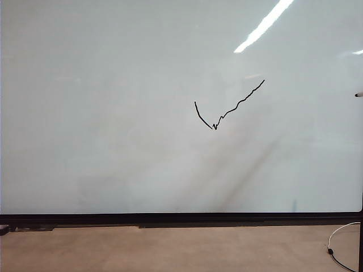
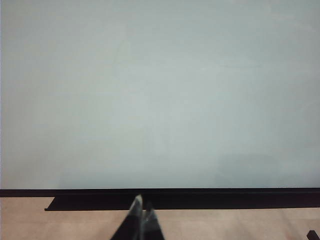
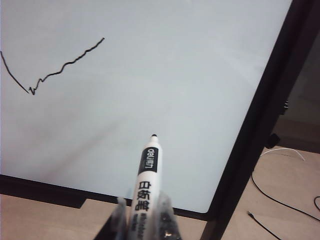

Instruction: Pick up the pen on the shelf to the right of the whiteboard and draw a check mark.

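Now | check mark stood drawn on whiteboard | right claw gripped pen, clear of board: return it gently | left claw clenched, empty, low

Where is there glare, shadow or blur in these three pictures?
Exterior view: a bright streak of glare on the whiteboard, faint diagonal shadows under the check mark. Left wrist view: left gripper blurred, shut, near the board's lower edge. Right wrist view: right gripper blurred, gripping the sharper pen, a soft shadow beside it.
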### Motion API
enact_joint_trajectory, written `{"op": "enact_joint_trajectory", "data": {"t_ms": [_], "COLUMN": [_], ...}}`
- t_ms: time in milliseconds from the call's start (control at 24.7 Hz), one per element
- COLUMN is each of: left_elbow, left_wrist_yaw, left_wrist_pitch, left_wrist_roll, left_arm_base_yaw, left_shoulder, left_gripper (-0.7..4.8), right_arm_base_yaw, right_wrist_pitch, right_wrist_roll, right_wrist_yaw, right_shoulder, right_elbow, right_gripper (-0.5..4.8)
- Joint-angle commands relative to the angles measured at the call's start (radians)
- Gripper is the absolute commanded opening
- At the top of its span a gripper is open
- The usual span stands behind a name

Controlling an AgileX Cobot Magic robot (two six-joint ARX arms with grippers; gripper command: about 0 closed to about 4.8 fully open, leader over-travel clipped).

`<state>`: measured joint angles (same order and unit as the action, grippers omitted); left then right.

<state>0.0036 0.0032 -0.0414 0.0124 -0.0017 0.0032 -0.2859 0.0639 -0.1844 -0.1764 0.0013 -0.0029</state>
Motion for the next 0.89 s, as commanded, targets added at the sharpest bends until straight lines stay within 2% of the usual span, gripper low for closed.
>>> {"op": "enact_joint_trajectory", "data": {"t_ms": [40, 202, 364, 889], "left_elbow": [0.003, 0.003, 0.003, 0.003], "left_wrist_yaw": [0.0, 0.0, 0.0, 0.0], "left_wrist_pitch": [0.013, 0.013, 0.013, 0.013], "left_wrist_roll": [-0.005, -0.005, -0.005, -0.005], "left_arm_base_yaw": [0.0, 0.0, 0.0, 0.0], "left_shoulder": [0.0, 0.0, 0.0, 0.0], "left_gripper": [-0.04, -0.04, -0.04, -0.04], "right_arm_base_yaw": [0.091, 0.217, 0.291, 0.291], "right_wrist_pitch": [0.016, 0.019, 0.032, 0.01], "right_wrist_roll": [0.01, 0.028, 0.032, 0.031], "right_wrist_yaw": [0.078, 0.163, 0.207, 0.187], "right_shoulder": [0.0, 0.0, 0.0, 0.0], "right_elbow": [0.003, 0.003, 0.003, 0.003], "right_gripper": [-0.07, -0.07, -0.06, -0.05]}}
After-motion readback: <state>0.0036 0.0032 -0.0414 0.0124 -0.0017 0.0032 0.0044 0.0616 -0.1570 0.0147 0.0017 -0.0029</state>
